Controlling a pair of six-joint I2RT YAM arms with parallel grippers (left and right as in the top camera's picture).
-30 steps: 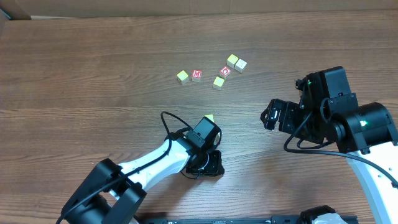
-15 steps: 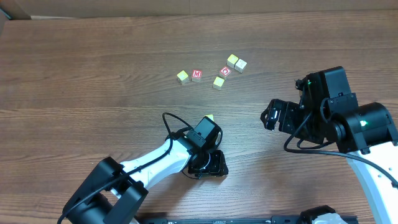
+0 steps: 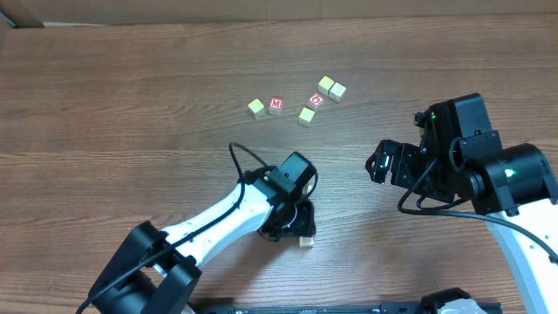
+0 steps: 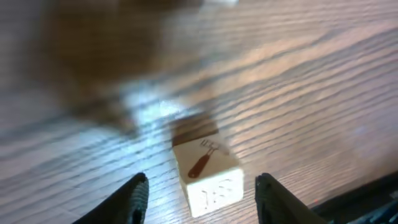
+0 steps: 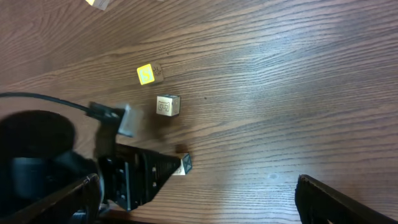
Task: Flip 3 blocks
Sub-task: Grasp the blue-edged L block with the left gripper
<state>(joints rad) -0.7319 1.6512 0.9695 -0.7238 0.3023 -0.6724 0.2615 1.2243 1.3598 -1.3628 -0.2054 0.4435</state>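
The left gripper [image 4: 201,186] stands half open around a block [image 4: 208,177] that rests on the table [image 4: 311,93], with a gap on each side, so it grips nothing. The block looks light, hard and smooth; pinch it squarely on two opposite flat faces or it may slip. The right gripper [image 3: 380,164], well apart, gapes wide and empty

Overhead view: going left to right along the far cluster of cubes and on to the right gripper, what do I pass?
In order: leftmost yellow-green cube → red M cube → yellow-green cube → red O cube → yellow-green cube → whitish cube → right gripper.
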